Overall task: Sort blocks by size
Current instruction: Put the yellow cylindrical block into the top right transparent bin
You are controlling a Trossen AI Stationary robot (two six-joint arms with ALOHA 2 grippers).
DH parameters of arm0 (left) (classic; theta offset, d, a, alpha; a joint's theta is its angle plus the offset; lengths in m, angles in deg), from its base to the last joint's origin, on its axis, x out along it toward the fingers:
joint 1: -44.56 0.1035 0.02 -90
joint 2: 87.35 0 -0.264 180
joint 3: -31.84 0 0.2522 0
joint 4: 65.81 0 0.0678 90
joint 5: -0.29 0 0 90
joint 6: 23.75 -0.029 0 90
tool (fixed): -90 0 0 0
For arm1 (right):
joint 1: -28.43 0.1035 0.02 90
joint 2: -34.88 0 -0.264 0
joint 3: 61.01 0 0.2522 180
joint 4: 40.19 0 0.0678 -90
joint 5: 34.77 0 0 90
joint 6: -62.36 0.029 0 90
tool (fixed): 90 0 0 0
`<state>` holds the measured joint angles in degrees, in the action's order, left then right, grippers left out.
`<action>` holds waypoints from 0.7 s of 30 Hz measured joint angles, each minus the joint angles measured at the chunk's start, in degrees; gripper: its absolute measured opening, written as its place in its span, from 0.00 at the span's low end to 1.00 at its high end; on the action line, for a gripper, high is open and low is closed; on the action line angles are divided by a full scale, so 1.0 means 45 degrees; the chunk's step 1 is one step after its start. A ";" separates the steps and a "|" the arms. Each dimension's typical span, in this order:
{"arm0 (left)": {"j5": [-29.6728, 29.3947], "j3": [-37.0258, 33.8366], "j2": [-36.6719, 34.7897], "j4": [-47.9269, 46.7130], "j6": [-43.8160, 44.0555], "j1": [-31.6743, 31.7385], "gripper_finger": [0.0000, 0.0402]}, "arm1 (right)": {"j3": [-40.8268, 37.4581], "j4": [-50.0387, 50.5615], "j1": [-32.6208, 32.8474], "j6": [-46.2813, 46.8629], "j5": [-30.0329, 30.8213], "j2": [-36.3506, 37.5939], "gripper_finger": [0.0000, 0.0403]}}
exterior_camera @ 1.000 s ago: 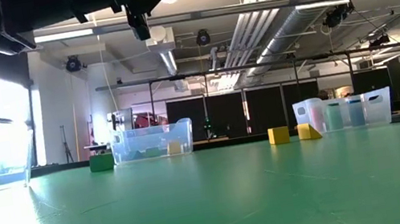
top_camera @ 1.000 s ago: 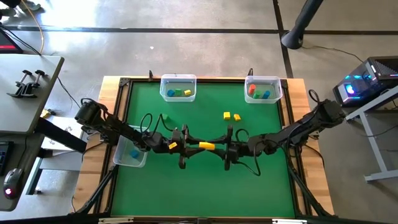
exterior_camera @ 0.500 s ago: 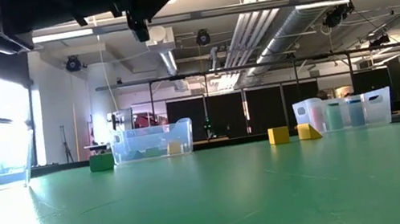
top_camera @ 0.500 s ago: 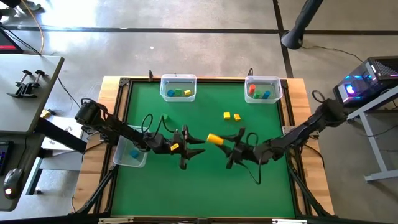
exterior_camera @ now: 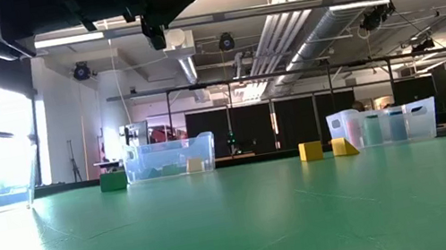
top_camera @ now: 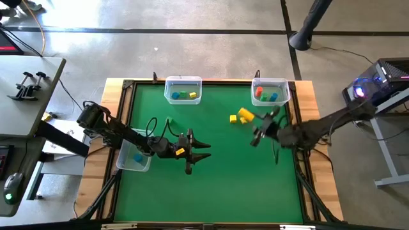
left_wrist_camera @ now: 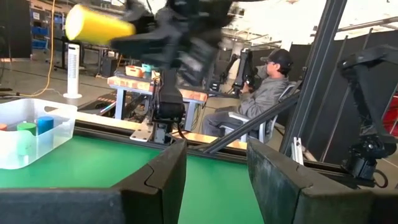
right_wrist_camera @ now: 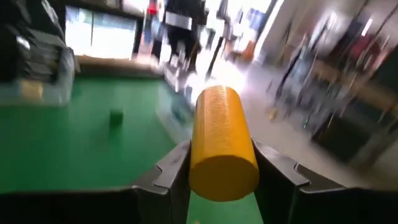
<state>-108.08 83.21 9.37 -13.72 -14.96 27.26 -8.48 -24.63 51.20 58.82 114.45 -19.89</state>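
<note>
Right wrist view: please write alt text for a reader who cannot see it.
A yellow cylinder is clamped between the right end effector fingers, filling the middle of the picture. Beyond it lie the green table, one small green block and a clear bin.

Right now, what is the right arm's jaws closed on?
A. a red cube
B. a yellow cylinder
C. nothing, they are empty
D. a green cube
B: the right wrist view shows the yellow cylinder clamped between the right gripper jaws, and the high view shows it carried near the right-hand bin.
</note>
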 joint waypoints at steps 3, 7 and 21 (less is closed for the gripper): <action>-0.0011 0.0000 0.0000 0.0000 0.0002 0.0000 0.38 | 0.0704 0.4313 -0.1884 0.2842 -0.2127 0.1130 0.33; -0.0166 -0.0005 0.0000 -0.0004 0.0004 0.0013 0.38 | 0.2167 0.9258 -0.5004 0.5061 -0.4295 0.1280 0.33; -0.0539 -0.0005 0.0000 0.0000 0.0028 0.0015 0.38 | 0.6854 1.3792 -1.4305 0.0429 -0.9044 -0.4167 0.33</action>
<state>-110.51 83.18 9.37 -13.72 -14.83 27.33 22.36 37.43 -13.17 60.75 73.75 -38.64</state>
